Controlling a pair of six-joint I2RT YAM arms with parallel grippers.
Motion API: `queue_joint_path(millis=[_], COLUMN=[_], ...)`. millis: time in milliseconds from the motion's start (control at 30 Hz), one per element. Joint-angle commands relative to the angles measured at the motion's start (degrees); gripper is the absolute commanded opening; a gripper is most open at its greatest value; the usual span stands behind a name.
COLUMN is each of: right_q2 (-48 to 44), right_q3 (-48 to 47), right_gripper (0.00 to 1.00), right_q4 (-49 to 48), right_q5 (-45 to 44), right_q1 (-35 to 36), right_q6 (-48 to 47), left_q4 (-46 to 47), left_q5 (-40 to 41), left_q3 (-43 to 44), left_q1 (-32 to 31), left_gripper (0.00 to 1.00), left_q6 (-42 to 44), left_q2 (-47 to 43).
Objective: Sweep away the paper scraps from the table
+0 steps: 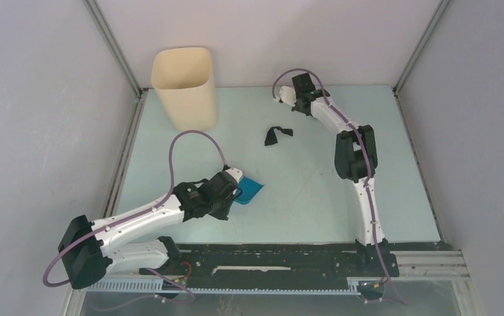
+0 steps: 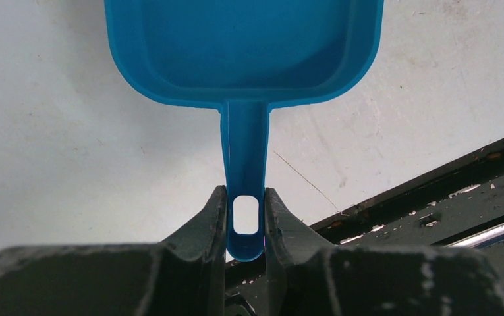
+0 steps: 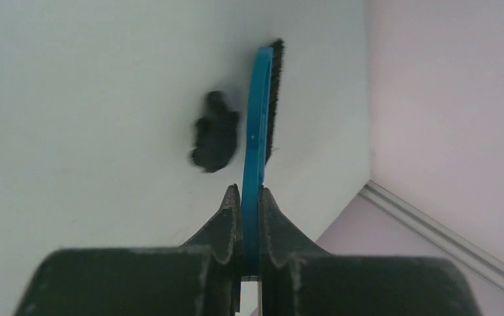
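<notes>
A paper scrap, black and crumpled (image 1: 277, 135), lies on the pale mint-green table (image 1: 302, 191) toward its far middle, to the right of the tall beige bin (image 1: 184, 85). In the right wrist view we see one black scrap (image 3: 215, 131) just beside the black bristles of the blue hand brush (image 3: 257, 112), whose flat handle the right hand (image 3: 250, 196) pinches tightly. We find the left hand (image 2: 244, 197) clamped on the handle of the blue plastic dustpan (image 2: 242, 46), nearer the arm bases and well apart from the scrap.

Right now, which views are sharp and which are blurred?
Top view: even light, sharp, the black scrap clear. Left wrist view: the dustpan crisp, no glare. Right wrist view: soft focus, the dark scrap beside the brush looks fuzzy.
</notes>
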State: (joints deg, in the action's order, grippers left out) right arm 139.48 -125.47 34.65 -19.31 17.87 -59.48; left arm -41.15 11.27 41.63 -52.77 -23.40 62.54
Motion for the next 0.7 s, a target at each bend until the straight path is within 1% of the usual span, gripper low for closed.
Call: queue_joint_path(millis=[0, 67, 133, 233, 400, 467, 533, 667], right_q2=[-9.3, -13.0, -17.2, -24.5, -33.7, -37.0, -39.6, -40.4], right_q3=[6.5, 10.3, 13.6, 19.1, 26.9, 28.8, 29.1, 24.0], right_gripper=[0.0, 0.0, 0.0, 0.0, 0.0, 0.0, 0.0, 0.0], right_q4=[5.7, 7.9, 12.1, 23.1, 34.4, 35.5, 34.8, 32.0], right_q5=[4.0, 5.0, 7.9, 17.2, 30.4, 33.4, 33.5, 30.5], right_q1=[3.5, 4.7, 5.9, 7.5, 9.2, 9.3, 8.9, 7.3], right_q6=[3.9, 6.2, 9.1, 12.4, 18.3, 20.1, 21.6, 21.9], left_q4=[1.8, 1.9, 1.9, 1.9, 1.9, 1.9, 2.0, 2.3], left_q5=[-1.3, -1.2, -1.1, -1.1, -0.1, -0.1, -0.5, -3.3], left_q3=[0.0, 0.0, 0.0, 0.0, 0.0, -0.1, -0.2, -0.1], left_q1=[0.8, 0.8, 0.8, 0.8, 0.8, 0.8, 0.8, 0.8], left_gripper=[0.0, 0.0, 0.0, 0.0, 0.0, 0.0, 0.0, 0.0], left_q6=[1.4, 1.3, 1.4, 1.5, 1.3, 1.3, 1.4, 2.1], left_q2=[-0.6, -0.9, -1.1, -1.5, -2.8, -3.0, -2.8, -1.0])
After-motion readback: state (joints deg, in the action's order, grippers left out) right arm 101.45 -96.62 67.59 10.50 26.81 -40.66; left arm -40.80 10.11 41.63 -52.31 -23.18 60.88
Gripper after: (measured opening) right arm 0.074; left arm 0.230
